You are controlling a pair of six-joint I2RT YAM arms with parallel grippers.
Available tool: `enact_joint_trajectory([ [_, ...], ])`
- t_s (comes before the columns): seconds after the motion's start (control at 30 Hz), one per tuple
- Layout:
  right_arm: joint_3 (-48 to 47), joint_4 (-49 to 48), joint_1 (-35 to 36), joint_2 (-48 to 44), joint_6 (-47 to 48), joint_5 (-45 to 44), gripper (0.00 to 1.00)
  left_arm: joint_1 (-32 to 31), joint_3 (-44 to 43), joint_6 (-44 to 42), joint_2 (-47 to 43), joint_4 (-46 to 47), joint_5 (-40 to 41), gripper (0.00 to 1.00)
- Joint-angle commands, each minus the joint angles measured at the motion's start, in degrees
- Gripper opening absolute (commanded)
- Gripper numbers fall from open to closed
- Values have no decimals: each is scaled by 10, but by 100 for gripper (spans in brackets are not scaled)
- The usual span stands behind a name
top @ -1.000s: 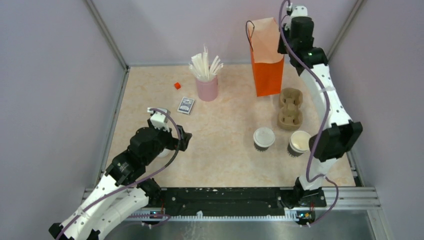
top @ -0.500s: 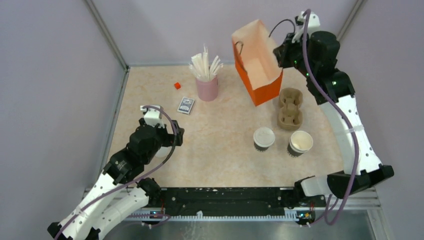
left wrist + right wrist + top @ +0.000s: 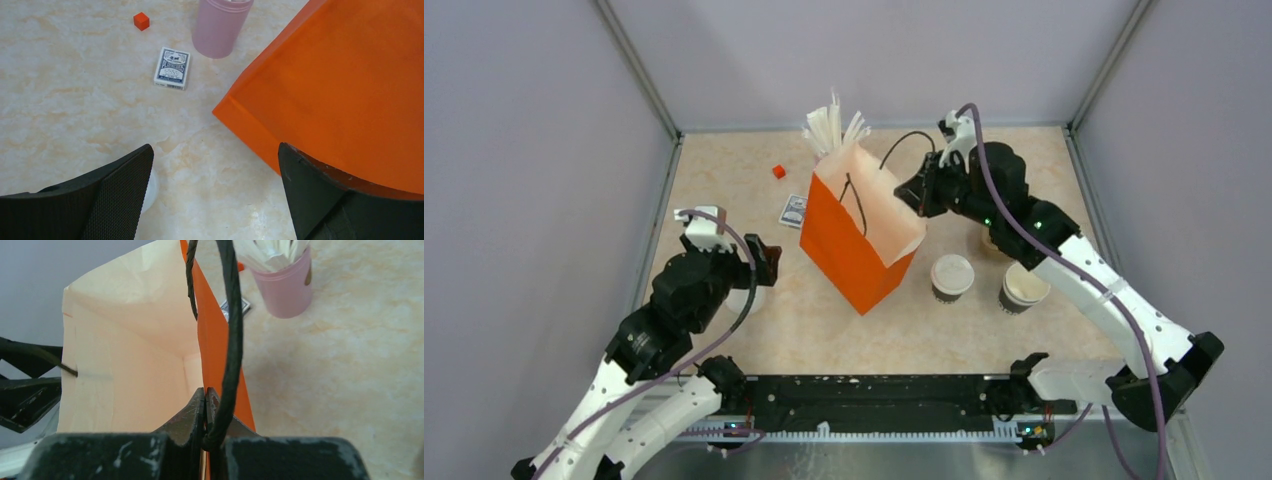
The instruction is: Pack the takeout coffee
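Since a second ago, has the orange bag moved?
Yes. The orange bag has swung left and toward the near edge, from behind the takeout coffee to its left, held by the right gripper.

The paper bag (image 3: 859, 240) is tilting at mid-table, the cup of straws (image 3: 832, 122) sitting behind it, the card deck (image 3: 791, 206) lying at its left, the takeout coffee (image 3: 951, 277) and lidless cup (image 3: 1024, 287) sitting to its right.

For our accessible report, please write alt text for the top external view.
The right hand holds an open orange paper bag, tilted, by its top edge. A lidded dark brown paper cup and a lidless cup stand to its right. The open left hand hovers left of it.
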State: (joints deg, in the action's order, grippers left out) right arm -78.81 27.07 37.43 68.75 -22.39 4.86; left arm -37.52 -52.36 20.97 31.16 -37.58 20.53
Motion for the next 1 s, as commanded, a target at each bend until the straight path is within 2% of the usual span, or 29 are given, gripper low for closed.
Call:
enact_joint_trajectory([
  [0.0, 66, -110, 52, -31, -79, -5, 0, 0, 8, 7, -11, 0, 17, 99],
  [0.17, 137, -141, 94, -17, -84, -72, 0, -1, 29, 1, -10, 9, 28, 99],
  [0.47, 153, -93, 117, -27, -64, -180, 0, -1, 56, -4, 2, 30, 23, 99],
  [0.5, 160, -97, 117, -31, -66, -184, 3, 0, 60, -5, 4, 36, 20, 99],
  [0.67, 165, -89, 117, -40, -67, -191, 36, 0, 73, -13, 15, 48, 19, 99],
  [0.83, 105, -35, 117, -63, -43, -142, 53, -1, 70, -36, 17, 47, 6, 99],
  [0.97, 14, 32, 117, -72, -19, -107, 61, 0, 75, -52, 8, 49, 3, 99],
])
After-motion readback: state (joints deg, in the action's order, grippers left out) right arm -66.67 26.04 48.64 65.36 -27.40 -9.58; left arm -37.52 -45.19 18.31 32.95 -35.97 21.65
